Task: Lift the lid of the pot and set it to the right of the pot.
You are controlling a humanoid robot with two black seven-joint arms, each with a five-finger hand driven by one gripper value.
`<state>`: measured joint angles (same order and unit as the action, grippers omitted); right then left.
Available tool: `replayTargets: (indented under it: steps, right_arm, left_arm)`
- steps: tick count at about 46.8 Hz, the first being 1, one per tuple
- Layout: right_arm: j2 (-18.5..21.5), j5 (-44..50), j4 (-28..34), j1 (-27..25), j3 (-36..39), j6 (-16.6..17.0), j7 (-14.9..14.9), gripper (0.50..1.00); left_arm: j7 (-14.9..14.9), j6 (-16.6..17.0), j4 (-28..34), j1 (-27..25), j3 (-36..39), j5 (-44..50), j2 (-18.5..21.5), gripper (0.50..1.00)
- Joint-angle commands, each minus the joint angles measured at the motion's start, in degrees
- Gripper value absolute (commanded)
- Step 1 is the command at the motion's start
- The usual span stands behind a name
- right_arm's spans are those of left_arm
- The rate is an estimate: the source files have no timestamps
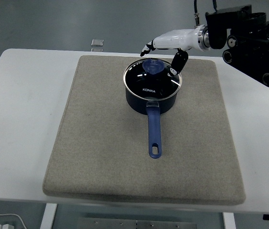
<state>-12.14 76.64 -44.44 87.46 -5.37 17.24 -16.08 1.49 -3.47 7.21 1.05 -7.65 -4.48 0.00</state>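
Note:
A dark blue saucepan (152, 99) stands on the grey mat, its blue handle (154, 133) pointing toward the near edge. A glass lid (152, 79) with a blue knob (152, 66) sits on the pot. My right hand (164, 51), white with black fingertips, hovers just behind and above the knob. Its fingers are spread, the thumb (179, 62) hanging down at the lid's right rim, and it holds nothing. The left arm is not in view.
The grey mat (101, 143) covers most of the white table (19, 119). A small clear object (96, 44) lies at the table's far edge. My right arm's black forearm (249, 38) reaches in from the upper right.

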Motion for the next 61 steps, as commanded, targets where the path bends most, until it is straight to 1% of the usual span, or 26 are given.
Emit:
replayTargets:
  steps: [1,10,22,35,47,61]
  right_arm:
    - [0.0,0.0,0.0,0.0,0.0,0.1,0.0,0.915]
    - [0.8,0.1,0.0,0.1,-0.1,0.2,0.0,0.913]
    - [0.8,0.9,0.1,0.3,-1.4,0.1,0.0,0.909]
    - [0.8,0.9,0.1,0.5,-1.8,0.8,-0.1,0.870]
    - [0.8,0.8,0.1,1.7,-1.8,2.7,-0.2,0.868]
    - [2.1,0.6,0.1,2.5,-1.4,2.4,-0.4,0.868]
  left_arm:
    - [0.0,0.0,0.0,0.0,0.0,0.1,0.0,1.000]
    - [0.0,0.0,0.0,0.0,0.0,0.0,0.0,1.000]
    - [0.0,0.0,0.0,0.0,0.0,0.0,0.0,1.000]
    - [0.0,0.0,0.0,0.0,0.0,0.0,0.0,1.000]
    - [0.0,0.0,0.0,0.0,0.0,0.0,0.0,1.000]
    - [0.0,0.0,0.0,0.0,0.0,0.1,0.0,1.000]
